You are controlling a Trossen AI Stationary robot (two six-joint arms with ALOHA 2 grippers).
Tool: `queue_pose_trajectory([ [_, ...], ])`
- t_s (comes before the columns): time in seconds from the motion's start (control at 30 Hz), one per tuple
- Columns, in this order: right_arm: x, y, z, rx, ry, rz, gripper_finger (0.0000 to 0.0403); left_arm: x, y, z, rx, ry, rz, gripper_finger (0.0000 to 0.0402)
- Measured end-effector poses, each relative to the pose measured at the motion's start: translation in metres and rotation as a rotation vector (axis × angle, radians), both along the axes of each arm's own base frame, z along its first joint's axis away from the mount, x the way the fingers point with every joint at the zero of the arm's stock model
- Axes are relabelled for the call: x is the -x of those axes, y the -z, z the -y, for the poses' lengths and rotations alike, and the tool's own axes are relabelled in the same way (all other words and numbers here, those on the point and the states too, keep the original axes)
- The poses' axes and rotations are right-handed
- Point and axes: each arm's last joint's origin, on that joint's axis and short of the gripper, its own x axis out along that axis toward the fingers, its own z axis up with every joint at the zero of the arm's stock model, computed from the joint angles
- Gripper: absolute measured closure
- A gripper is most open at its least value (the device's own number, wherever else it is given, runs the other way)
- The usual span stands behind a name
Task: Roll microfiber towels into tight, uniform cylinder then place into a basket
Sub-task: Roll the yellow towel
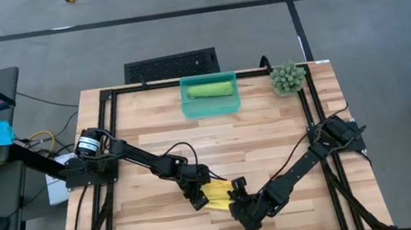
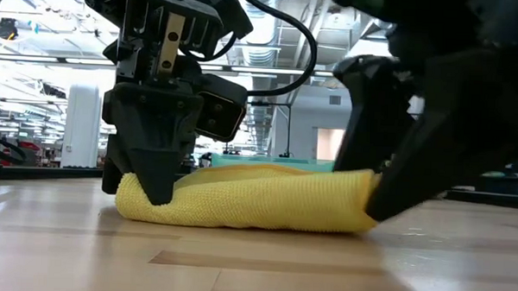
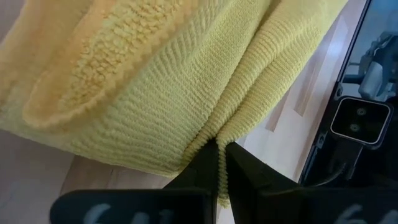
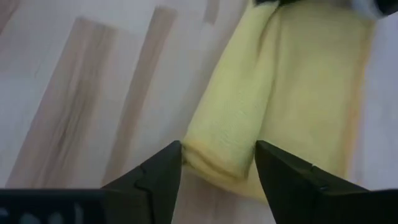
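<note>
Yellow cloth: bright yellow ribbed microfiber towel (image 2: pixel 248 197), partly rolled, lies on the pale wooden table (image 1: pixel 271 134) between the two grippers.
Left gripper: left gripper (image 3: pixel 221 158) has its dark fingers pressed together, pinching a fold at one end of the yellow towel.
Right gripper: right gripper (image 4: pixel 217 168) stands with fingers spread wide at the other end; the roll's end sits between them, and no squeeze shows.
Done: light green rolled microfiber towel (image 1: pixel 209 90) already lies inside the small translucent teal plastic basket (image 1: pixel 189 109), well beyond both sets of fingers at the table's far edge.
Left to do: by the look of it, roughly half; the yellow towel reads as loose and flattish, so tightening, lifting and placing remain.
Edges: both grippers work close to the near edge of the table, with little board behind the fingers.
Open room: bare wood runs from the fingertips to the basket; a spiky green plant ornament (image 1: pixel 287 78) stands beside the basket, clear of a straight path.
Basket space: green roll fills much of it; fit for a second looks snug.
</note>
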Motion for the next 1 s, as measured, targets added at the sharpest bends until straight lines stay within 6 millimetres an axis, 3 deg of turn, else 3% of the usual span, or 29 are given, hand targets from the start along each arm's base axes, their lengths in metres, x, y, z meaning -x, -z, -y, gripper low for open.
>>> queue_pose_trajectory([
  [0.37,0.003,0.005,0.005,-0.005,-0.014,-0.062,0.0202,0.000,0.000,0.000,0.008,0.031,0.010,0.0393],
  [0.57,0.000,-0.018,0.006,0.027,0.074,-0.160,0.0202,0.000,0.000,0.000,0.008,0.031,0.010,0.0393],
  [0.73,-0.007,-0.041,-0.004,-0.011,0.082,-0.121,0.0204,0.000,0.000,0.000,0.008,0.030,0.011,0.0393],
  [0.9,-0.005,-0.045,-0.022,-0.016,-0.046,-0.041,0.0202,0.000,0.000,0.000,0.007,0.033,0.013,0.0393],
  [1.0,-0.005,-0.037,-0.022,-0.024,-0.061,-0.018,0.0202,0.000,0.000,0.000,0.006,0.033,0.014,0.0393],
])
